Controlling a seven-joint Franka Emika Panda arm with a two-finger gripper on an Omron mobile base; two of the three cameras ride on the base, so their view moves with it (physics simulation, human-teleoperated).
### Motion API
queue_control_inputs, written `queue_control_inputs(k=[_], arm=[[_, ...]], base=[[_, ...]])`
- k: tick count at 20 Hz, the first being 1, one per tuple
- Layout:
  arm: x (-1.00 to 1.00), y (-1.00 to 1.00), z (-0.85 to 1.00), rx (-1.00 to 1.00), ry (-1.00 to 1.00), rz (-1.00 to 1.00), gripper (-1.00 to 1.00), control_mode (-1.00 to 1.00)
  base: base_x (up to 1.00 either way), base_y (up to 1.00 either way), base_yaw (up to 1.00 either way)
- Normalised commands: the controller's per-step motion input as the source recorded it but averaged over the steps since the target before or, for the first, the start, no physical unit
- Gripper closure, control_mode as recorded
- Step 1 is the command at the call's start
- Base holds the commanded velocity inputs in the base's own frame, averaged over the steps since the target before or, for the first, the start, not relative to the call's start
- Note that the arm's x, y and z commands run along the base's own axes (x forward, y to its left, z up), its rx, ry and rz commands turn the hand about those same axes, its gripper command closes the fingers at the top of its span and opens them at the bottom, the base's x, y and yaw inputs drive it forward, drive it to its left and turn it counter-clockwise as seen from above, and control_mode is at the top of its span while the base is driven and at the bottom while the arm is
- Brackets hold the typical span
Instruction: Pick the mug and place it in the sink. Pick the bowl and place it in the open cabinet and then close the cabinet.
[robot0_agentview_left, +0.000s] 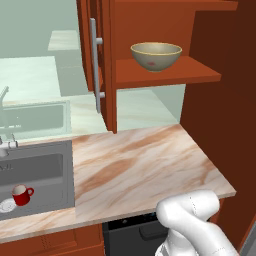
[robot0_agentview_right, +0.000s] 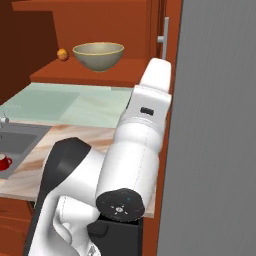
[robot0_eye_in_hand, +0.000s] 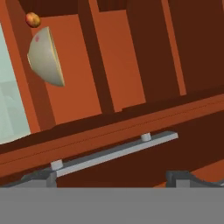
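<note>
While spread, jaws (robot0_eye_in_hand: 111, 177) facing cabinet handle (robot0_eye_in_hand: 114, 151)

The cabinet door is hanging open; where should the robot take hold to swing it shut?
Probably the long silver bar handle on the cabinet door. It stands off the wood on two posts, so the open end effector, already facing it, could straddle the bar from the front near its middle.

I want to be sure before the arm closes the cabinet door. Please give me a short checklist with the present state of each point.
1. Mug in the sink: ok.
2. Bowl on the cabinet shelf: ok.
3. Bowl behind the shelf's front edge: ok.
4. Gripper open and holding nothing: ok.
5. Door handle just ahead of the fingers: ok.
6. Doors shut: not ok, both open.
</note>
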Motion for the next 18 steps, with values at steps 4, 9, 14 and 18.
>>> queue_control_inputs(k=[4, 9, 14, 18], arm=[[0.23, 0.0, 0.0, 0.0, -0.05, 0.04, -1.0, -1.0], [0.24, 0.0, -0.02, 0.0, -0.05, 0.04, -1.0, -1.0], [0.26, 0.0, -0.09, 0.0, -0.07, 0.03, -1.0, -1.0], [0.36, 0.0, -0.24, 0.0, -0.04, 0.02, -1.0, -1.0]], base=[[0.0, 0.0, 0.0], [0.0, 0.0, 0.0], [0.0, 0.0, 0.0], [0.0, 0.0, 0.0]])
